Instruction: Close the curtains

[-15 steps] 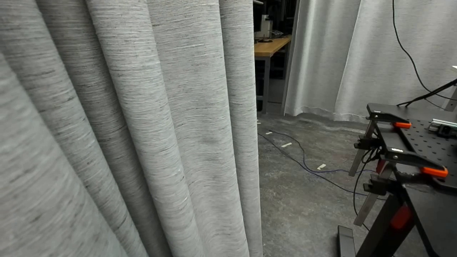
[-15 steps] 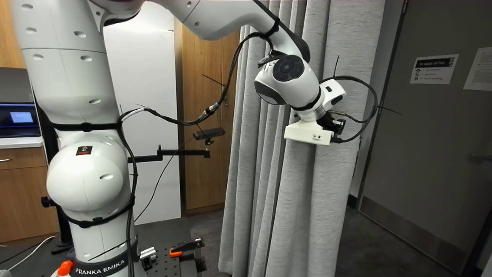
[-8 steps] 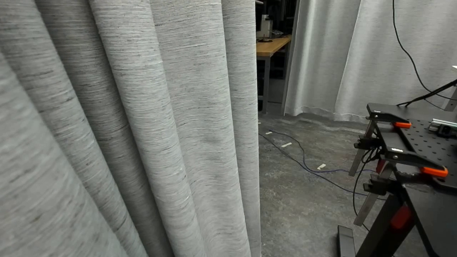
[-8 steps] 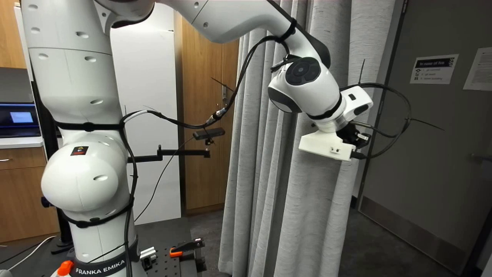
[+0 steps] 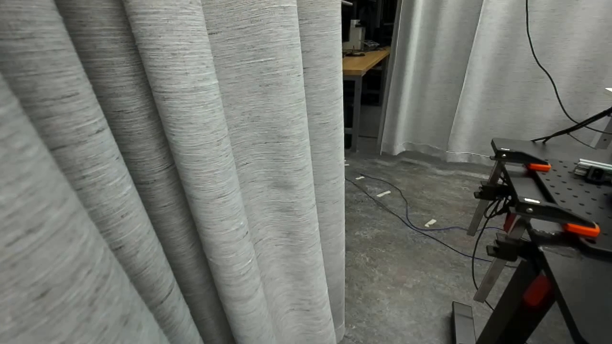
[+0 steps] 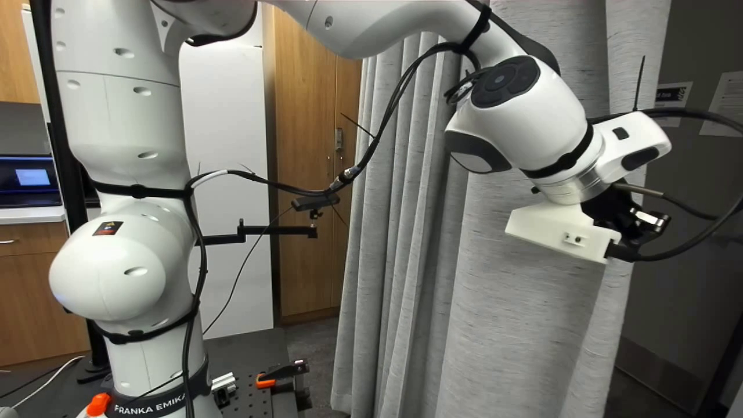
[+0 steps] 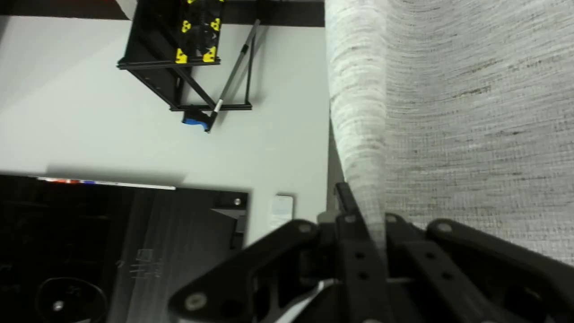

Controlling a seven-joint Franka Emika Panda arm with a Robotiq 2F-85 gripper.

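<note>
The light-grey heathered curtains hang in deep vertical folds on the left of an exterior view (image 5: 267, 167). They also hang behind and beside the arm in an exterior view (image 6: 522, 325). In the wrist view the curtain fabric (image 7: 484, 125) fills the right side, and its folded edge runs down between the fingers. My gripper (image 7: 367, 215) is shut on this edge, with one dark finger on each side. In an exterior view the black gripper body (image 6: 624, 212) is at the right, at the curtain's outer side; its fingertips are hidden there.
A dark door (image 6: 679, 325) stands behind the curtain at the right. A camera on a bracket (image 6: 316, 201) stands near the arm. A black worktable with orange-tipped clamps (image 5: 569, 191), floor cables (image 5: 406, 220) and a paler white curtain (image 5: 430, 95) show in an exterior view.
The arm and gripper have moved right and nearer the camera in an exterior view, drawing the curtain's edge along and covering more of the door. Elsewhere the folds shifted slightly.
</note>
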